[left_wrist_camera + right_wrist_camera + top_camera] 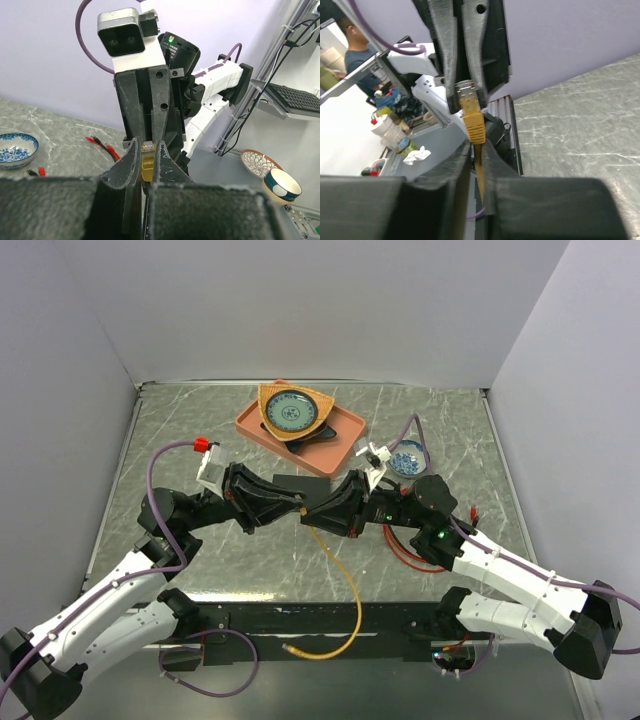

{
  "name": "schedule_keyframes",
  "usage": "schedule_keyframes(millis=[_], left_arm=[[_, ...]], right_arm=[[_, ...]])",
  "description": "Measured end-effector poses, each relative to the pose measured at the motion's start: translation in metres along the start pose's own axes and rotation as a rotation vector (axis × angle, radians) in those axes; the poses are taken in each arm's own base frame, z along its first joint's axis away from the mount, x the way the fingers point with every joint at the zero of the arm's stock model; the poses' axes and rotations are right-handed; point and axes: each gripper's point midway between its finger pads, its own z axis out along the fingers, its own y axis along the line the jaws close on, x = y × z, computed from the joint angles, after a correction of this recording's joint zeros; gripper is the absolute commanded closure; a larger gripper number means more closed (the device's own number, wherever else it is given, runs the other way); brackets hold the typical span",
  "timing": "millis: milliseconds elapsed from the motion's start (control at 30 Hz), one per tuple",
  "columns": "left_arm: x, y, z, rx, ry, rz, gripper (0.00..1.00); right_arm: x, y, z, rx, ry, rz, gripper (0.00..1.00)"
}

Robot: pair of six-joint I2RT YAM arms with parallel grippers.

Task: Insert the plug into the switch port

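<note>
Grey marbled bench (pixel 250 565) has the flat black switch box (pixel 300 484) lying on it, just in front of the orange tray (pixel 348 430). Its ports are too small to make out from above. Both arms meet right in front of that box. A yellow cable (pixel 350 590) droops from there to the near edge of the bench. The left hand (pixel 148 152) is clamped on the plug (pixel 471 117), which stands upright: yellow boot, clear tip on top. The right hand (pixel 477 150) sits just under it, fingers nearly together around the cable. Can't tell if they're actually pinching it.
</note>
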Motion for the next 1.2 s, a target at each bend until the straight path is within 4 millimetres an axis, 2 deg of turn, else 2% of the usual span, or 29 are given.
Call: schedule_keyframes(millis=[33, 200, 233, 300, 333, 367, 433, 467, 633, 733, 800, 933, 1067, 1200], left_arm=[[0.0, 0.0, 0.0, 0.0, -0.001, -0.001, 0.99], [-0.001, 0.0, 0.0, -0.001, -0.002, -0.002, 0.96], [-0.001, 0.0, 0.0, -0.001, -0.002, -0.002, 0.85], [-0.001, 0.001, 0.0, -0.005, -0.004, -0.001, 0.68], [-0.001, 0.001, 0.0, -0.008, -0.005, 0.002, 0.47], [-0.001, 0.002, 0.0, -0.013, -0.006, 0.004, 0.35], [-0.001, 0.004, 0.0, -0.02, -0.005, 0.008, 0.16], [0.0, 0.005, -0.001, -0.026, -0.004, 0.006, 0.13], [-0.001, 0.015, -0.003, -0.092, -0.014, -0.002, 0.03], [-0.001, 0.028, -0.006, -0.173, -0.024, -0.014, 0.0], [-0.001, 0.039, -0.008, -0.238, -0.029, -0.019, 0.04], [-0.006, 0.07, -0.013, -0.419, -0.037, -0.043, 0.04], [-0.008, 0.102, -0.014, -0.577, -0.01, -0.057, 0.04], [0.007, 0.139, -0.014, -0.717, 0.058, -0.084, 0.04]], right_arm=[[0.0, 0.001, 0.0, -0.004, 0.002, 0.001, 0.99], [0.0, 0.001, 0.0, -0.006, 0.003, 0.002, 1.0], [0.0, 0.001, 0.0, -0.006, 0.002, 0.002, 1.0], [0.0, 0.001, 0.0, -0.002, 0.0, 0.001, 1.0], [-0.001, 0.001, -0.001, -0.001, -0.001, 0.0, 1.0], [-0.001, 0.001, -0.001, 0.0, -0.002, 0.0, 1.0], [-0.002, -0.001, -0.002, 0.018, -0.007, 0.0, 1.0], [-0.002, -0.003, -0.003, 0.033, -0.01, 0.0, 1.0], [0.001, -0.017, -0.009, 0.126, -0.005, 0.0, 1.0], [0.005, -0.032, -0.018, 0.228, 0.003, -0.001, 1.0], [0.01, -0.045, -0.027, 0.315, 0.014, -0.001, 1.0], [0.018, -0.072, -0.049, 0.514, 0.046, -0.004, 1.0], [0.017, -0.097, -0.079, 0.732, 0.058, -0.025, 1.0], [0.015, -0.115, -0.113, 0.935, 0.063, -0.04, 1.0]])
